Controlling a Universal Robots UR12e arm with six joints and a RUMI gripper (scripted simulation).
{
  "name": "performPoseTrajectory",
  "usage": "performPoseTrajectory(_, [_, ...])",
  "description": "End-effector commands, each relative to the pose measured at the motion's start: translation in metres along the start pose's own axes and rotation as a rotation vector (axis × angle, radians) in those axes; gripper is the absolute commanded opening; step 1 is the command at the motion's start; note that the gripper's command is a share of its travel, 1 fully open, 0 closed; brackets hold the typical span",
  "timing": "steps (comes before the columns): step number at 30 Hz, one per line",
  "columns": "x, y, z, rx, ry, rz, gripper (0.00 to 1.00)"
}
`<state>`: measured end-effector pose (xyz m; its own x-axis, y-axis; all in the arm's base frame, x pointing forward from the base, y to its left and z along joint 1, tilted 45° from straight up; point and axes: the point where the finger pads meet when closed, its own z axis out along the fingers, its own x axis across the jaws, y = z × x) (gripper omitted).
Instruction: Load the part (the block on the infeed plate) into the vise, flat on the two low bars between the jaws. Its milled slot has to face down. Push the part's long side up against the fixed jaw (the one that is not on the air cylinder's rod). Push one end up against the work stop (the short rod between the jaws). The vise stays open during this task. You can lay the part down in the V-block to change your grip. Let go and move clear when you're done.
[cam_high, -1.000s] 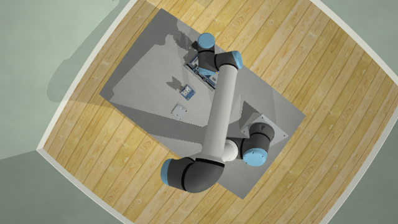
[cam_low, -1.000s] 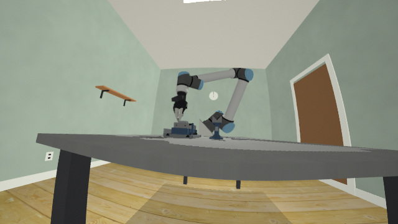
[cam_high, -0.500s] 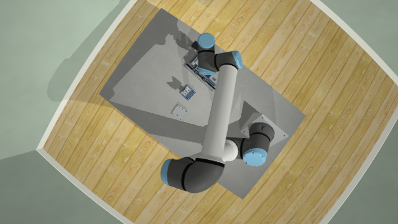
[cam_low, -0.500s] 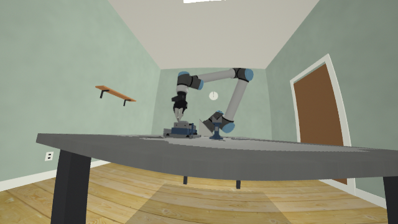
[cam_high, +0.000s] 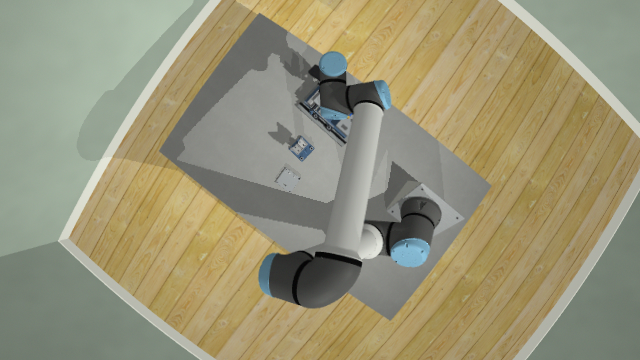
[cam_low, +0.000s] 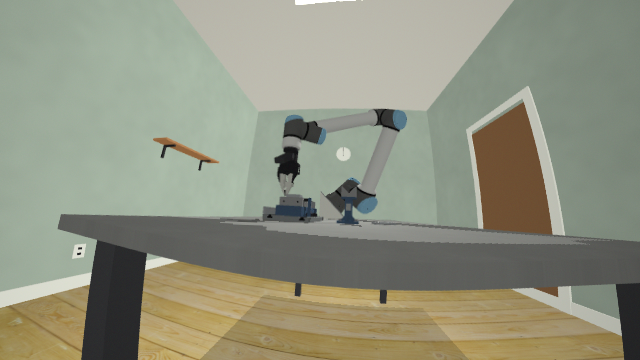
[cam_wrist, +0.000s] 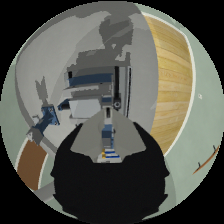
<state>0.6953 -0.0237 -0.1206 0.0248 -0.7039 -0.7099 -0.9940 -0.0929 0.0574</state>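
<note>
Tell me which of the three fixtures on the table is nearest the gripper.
The vise, the largest: the shut gripper points down at it, while the V-block stand and infeed plate sit farther away.

From my end: arm (cam_high: 351, 175) (cam_low: 381, 157) lt grey tubes, dk grey joints, sky-blue caps; gripper (cam_low: 285, 184) (cam_wrist: 108, 108) blk body w/ pale grey fingers; vise (cam_high: 329, 120) (cam_low: 291, 210) blue + grey; V-block (cam_high: 301, 148) (cam_low: 348, 206) (cam_wrist: 49, 117) blue, grey top; infeed plate (cam_high: 287, 178) lt grey; tabletop (cam_high: 225, 125) (cam_low: 350, 255) plain grey; floor (cam_high: 450, 100) (cam_low: 320, 325) (cam_wrist: 172, 85) yellow-brown wood, plank stripes; walls (cam_high: 45, 60) (cam_low: 100, 100) pale green; door (cam_low: 515, 170) brown, wht frame; shelf (cam_low: 186, 150) orange-brn w/ blk brackets
</note>
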Motion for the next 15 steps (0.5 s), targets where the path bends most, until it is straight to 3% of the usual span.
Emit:
performPoseTrajectory(1, [0.009, -0.001, -0.001, 0.001, 0.001, 0.000, 0.00])
performPoseTrajectory(15, [0.024, -0.001, -0.001, 0.001, 0.001, 0.000, 0.00])
